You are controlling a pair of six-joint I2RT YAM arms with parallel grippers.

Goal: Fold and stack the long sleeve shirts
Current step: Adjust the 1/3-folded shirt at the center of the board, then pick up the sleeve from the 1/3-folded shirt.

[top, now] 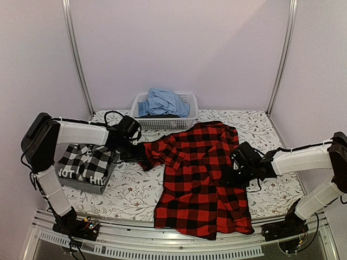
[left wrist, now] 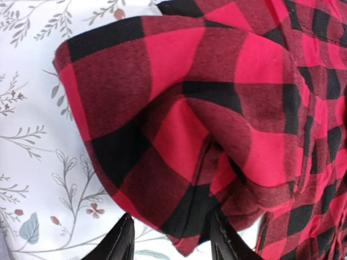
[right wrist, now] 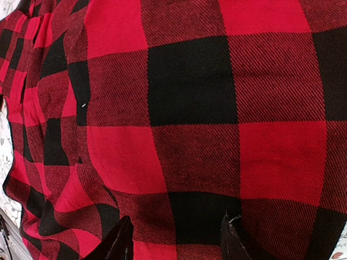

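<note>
**Fig.** The red-and-black flannel shirt lies spread across the middle of the worktop, hem at the near edge, apparently laid out for folding. The left hand straddles the sleeve with its fingers apart. The right hand rests on the shirt's right side, and it is not gripping. The black-and-white check shirt tops the stack at the left edge.

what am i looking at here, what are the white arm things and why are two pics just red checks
The left arm and right arm are robot arms bolted at the near edge of the table. The wide picture comes from a camera above and behind them. The two close-ups come from cameras on the wrists, looking past each arm's two-finger tool, so cloth fills them. A red-and-black check shirt lies spread out. At the left, a black-and-white check shirt sits on a dark grey lettered one. At the back, a white basket holds blue cloth. The left tool is at a sleeve edge, the right tool over the shirt's body. Both are open, gripping nothing.
</note>
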